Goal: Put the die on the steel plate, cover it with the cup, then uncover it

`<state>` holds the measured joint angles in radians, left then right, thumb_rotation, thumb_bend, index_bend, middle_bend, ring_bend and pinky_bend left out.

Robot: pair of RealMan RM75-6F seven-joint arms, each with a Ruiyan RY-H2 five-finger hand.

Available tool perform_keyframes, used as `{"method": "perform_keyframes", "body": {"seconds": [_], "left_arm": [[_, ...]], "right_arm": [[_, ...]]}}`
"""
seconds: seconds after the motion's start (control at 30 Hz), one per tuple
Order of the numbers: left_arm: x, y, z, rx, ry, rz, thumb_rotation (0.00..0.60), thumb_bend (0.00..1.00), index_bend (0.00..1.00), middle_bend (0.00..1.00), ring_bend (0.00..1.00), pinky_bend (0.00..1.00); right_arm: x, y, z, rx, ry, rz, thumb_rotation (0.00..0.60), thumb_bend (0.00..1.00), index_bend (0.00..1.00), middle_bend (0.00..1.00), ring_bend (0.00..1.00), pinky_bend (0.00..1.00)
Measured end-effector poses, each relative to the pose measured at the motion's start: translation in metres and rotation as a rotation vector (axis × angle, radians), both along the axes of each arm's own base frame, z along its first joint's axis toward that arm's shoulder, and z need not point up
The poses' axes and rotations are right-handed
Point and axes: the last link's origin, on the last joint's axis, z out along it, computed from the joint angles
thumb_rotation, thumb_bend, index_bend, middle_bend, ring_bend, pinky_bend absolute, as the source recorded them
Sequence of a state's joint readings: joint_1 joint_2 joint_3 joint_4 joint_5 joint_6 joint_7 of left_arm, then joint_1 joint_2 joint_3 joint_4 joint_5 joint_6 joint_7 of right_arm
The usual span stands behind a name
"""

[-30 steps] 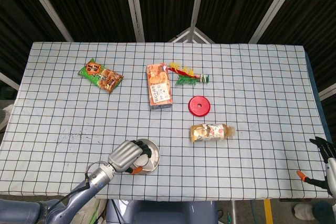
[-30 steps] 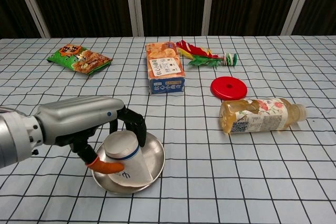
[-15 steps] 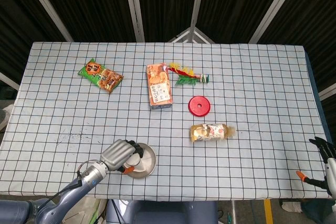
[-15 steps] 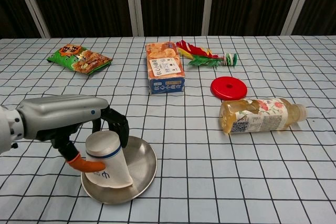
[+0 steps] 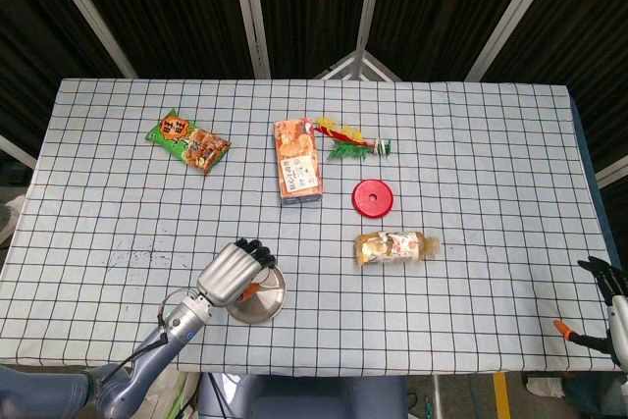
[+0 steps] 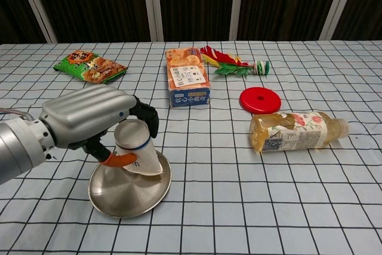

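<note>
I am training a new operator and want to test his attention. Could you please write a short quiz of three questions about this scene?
1. True or false: the left hand holds the white paper cup tilted over the round steel plate.
2. What lies nearest the flat red round lid? A) green snack bag B) clear plastic bottle lying on its side C) steel plate
3. Is a die visible on the plate?

Key: 1 true; 2 B; 3 no, none shows.

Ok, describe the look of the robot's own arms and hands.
The left hand has a smooth silver-grey shell, black fingers and an orange thumb tip, on a ribbed silver forearm with thin cables. The right hand, at the frame edge, shows black fingers and an orange tip.
</note>
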<state>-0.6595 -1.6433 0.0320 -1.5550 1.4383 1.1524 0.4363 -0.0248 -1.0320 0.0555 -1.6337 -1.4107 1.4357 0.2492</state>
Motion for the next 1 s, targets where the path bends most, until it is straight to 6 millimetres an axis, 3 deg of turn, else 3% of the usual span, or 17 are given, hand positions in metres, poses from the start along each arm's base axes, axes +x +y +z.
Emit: {"method": "perform_keyframes", "body": {"seconds": [0.27,0.47,0.57,0.67,0.83,1.0], "left_arm": [[0.007,-0.012,0.013,-0.107,-0.116,0.050,0.600,0.44,0.50,0.38,0.30,0.40],[0.009,-0.012,0.058,-0.077,-0.156,0.096,0.600,0.44,0.50,0.37,0.28,0.40],[0.004,0.000,0.087,-0.003,-0.142,0.142,0.600,0.44,0.50,0.36,0.28,0.40],[-0.007,0.015,0.102,0.060,-0.097,0.201,0.600,0.44,0.50,0.36,0.28,0.40],[-0.033,0.048,0.111,0.152,-0.013,0.306,0.600,0.44,0.50,0.36,0.28,0.40],[-0.050,0.079,0.106,0.196,0.023,0.357,0.600,0.44,0.48,0.35,0.28,0.40]], "right_arm": [[0.000,0.000,0.000,0.001,-0.003,0.000,0.600,0.06,0.20,0.14,0.13,0.00],[0.001,0.000,-0.001,0.005,0.000,0.004,0.600,0.06,0.20,0.14,0.13,0.00],[0.002,0.000,-0.001,0.004,-0.001,0.004,0.600,0.06,0.20,0.14,0.13,0.00],[0.002,0.000,-0.002,0.005,0.001,0.004,0.600,0.06,0.20,0.14,0.13,0.00],[0.002,0.000,-0.003,0.009,0.009,0.003,0.600,0.06,0.20,0.14,0.13,0.00],[0.000,-0.001,-0.005,0.015,0.016,-0.003,0.600,0.06,0.20,0.14,0.13,0.00]]}}
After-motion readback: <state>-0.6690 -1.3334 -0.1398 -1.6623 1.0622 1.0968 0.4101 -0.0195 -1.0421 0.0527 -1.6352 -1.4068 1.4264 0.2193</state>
